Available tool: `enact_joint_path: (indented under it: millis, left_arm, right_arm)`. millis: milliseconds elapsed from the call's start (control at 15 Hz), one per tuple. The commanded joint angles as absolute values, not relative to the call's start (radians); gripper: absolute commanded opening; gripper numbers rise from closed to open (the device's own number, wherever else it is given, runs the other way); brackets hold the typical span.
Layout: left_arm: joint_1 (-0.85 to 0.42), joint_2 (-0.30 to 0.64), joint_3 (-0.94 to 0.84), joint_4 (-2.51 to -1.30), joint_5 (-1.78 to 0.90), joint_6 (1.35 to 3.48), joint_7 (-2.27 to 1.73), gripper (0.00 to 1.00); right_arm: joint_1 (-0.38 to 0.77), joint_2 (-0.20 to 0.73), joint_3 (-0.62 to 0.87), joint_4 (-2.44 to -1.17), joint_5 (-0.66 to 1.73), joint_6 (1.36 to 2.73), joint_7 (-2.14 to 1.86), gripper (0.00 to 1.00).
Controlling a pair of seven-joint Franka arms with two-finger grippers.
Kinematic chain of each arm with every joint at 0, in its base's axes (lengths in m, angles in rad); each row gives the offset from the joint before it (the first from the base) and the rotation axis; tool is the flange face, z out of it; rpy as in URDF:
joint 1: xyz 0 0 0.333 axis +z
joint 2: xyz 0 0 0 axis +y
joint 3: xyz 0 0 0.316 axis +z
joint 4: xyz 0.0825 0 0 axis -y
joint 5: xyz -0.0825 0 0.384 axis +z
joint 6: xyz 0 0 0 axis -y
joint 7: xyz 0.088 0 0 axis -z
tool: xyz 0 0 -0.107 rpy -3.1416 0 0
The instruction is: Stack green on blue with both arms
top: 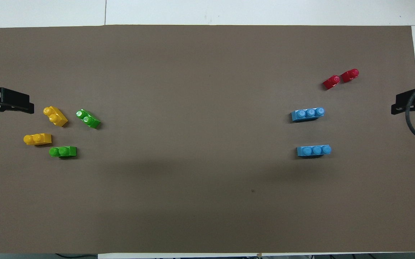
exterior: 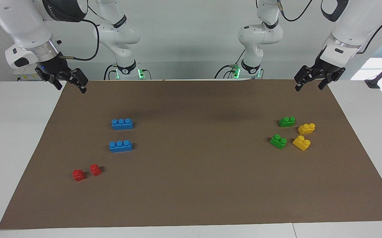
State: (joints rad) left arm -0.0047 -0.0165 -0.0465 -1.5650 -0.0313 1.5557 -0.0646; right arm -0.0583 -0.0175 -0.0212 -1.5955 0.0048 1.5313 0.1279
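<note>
Overhead, both empty, open hands—left hand (exterior: 310,82), right hand (exterior: 70,83)—partly cropped.

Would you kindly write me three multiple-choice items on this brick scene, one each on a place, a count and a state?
1. Where do the two green bricks lie?
A. beside the yellow bricks
B. beside the red bricks
C. on a blue brick

2. How many blue bricks are on the mat?
A. one
B. two
C. four

3. What does the left tool hold?
A. a green brick
B. a yellow brick
C. nothing

Answers:
1 A, green and yellow share the left arm's end.
2 B, two three-stud bricks lie apart, unstacked.
3 C, both it and the right tool wait open over the mat's short ends.
</note>
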Motion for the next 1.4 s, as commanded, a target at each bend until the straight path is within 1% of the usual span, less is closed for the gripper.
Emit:
enact_joint_path:
  millis: [0, 533, 867, 1000, 1067, 1200, 1333]
  left_arm:
    - [-0.006, -0.014, -0.040, -1.552, -0.049, 1.563, -0.074, 1.00]
    - [-0.008, -0.014, -0.041, -1.555, -0.049, 1.559, -0.075, 1.00]
    - [-0.008, -0.031, -0.041, -1.578, -0.046, 1.558, -0.075, 1.00]
    - [-0.008, -0.051, -0.041, -1.614, -0.046, 1.565, -0.084, 1.00]
    - [-0.006, -0.061, -0.041, -1.637, -0.048, 1.572, -0.113, 1.00]
    - [-0.008, -0.092, -0.043, -1.705, -0.048, 1.636, -0.237, 1.00]
    - [-0.018, -0.141, -0.043, -1.826, -0.048, 1.744, -0.369, 1.00]
  right_arm:
    - [-0.068, -0.020, -0.017, -1.605, 0.006, 1.546, 0.138, 1.00]
    - [-0.067, -0.034, -0.017, -1.614, -0.008, 1.548, 0.144, 1.00]
    - [-0.066, -0.069, -0.014, -1.635, -0.006, 1.557, 0.140, 1.00]
    - [-0.072, -0.072, -0.015, -1.646, -0.006, 1.575, 0.111, 1.00]
    - [-0.081, -0.072, -0.015, -1.658, -0.006, 1.609, 0.072, 1.00]
    - [-0.086, -0.083, -0.015, -1.715, -0.005, 1.721, 0.122, 1.00]
    - [-0.084, -0.071, -0.014, -1.724, 0.003, 1.743, 0.304, 1.00]
